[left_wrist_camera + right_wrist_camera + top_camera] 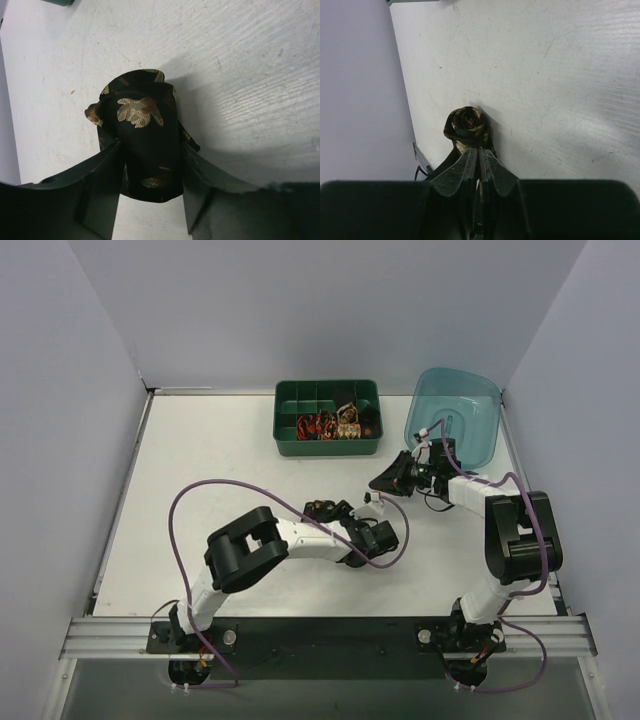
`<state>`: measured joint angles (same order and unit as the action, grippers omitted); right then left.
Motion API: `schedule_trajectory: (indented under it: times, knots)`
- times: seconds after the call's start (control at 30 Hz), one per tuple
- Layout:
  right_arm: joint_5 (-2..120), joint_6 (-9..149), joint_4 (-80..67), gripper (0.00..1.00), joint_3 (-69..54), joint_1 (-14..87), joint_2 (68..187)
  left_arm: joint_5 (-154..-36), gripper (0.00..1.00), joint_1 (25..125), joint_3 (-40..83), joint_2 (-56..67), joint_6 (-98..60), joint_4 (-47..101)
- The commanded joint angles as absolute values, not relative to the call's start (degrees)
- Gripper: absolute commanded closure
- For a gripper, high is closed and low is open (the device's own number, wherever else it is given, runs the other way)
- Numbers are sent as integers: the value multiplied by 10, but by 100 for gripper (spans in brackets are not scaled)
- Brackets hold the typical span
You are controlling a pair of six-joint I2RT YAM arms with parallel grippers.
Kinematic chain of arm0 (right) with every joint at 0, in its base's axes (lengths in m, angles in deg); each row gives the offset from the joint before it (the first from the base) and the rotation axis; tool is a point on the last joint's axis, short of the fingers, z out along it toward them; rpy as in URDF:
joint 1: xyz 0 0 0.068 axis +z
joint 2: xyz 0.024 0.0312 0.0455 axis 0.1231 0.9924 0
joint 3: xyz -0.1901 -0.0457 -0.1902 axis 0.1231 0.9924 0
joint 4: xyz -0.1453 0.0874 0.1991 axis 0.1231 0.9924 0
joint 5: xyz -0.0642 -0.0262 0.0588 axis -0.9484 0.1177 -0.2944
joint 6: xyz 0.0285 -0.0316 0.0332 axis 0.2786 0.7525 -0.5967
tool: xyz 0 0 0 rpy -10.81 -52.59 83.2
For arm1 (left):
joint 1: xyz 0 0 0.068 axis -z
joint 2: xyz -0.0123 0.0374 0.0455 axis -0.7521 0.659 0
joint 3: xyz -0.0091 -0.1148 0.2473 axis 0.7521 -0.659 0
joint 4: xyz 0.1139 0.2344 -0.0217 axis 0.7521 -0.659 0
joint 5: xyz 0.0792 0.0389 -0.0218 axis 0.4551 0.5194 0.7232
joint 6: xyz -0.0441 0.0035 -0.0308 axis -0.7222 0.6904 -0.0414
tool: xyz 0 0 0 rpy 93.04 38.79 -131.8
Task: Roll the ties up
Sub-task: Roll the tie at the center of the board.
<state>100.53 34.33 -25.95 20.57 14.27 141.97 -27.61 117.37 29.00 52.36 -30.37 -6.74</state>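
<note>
Both grippers clench tie fabric on the table (200,490).
Centre frame in its wrist view, the left gripper (150,172) grasps a loosely looped black-and-gold tie (145,125) between its fingers. The right gripper (479,150), jaws pressed nearly together, pinches a small tight coil (466,126) at its tips, low in its view. Rolled ties (335,425) sit in the green tray (328,447), upper centre from above.

Your top cam sits high behind the arm bases (470,620), looking down over the whole white table (200,490), with the bases at the bottom of the frame. Both wrist cams ride really close to that same tabletop. One peeks out past the left gripper (150,147), the other past the right gripper (479,151), low in frame.
</note>
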Motion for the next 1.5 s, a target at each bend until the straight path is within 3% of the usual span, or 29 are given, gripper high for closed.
schedule_trajectory:
  times: [0.0,0.03,0.13,0.7,0.9,1.03,1.13,1.47]
  knots:
    - [1030,341,-275,91,191,143,1398,-358,38,1180,262,487,-298,-20]
    - [1030,342,-274,91,191,143,1398,-357,29,1183,259,481,-297,-16]
    - [1030,345,-270,91,190,142,1397,-356,24,1188,248,452,-288,3]
    - [989,411,-174,90,137,211,1359,-395,10,1158,233,242,-278,35]
    - [952,449,-123,90,85,290,1370,-562,10,1034,167,136,-350,45]
    - [942,463,-114,92,81,319,1383,-809,9,903,52,72,-405,115]
    - [919,489,-89,96,76,342,1396,-930,9,829,-8,51,-446,172]
    - [859,518,-73,100,105,370,1422,-1078,8,778,-70,140,-487,264]
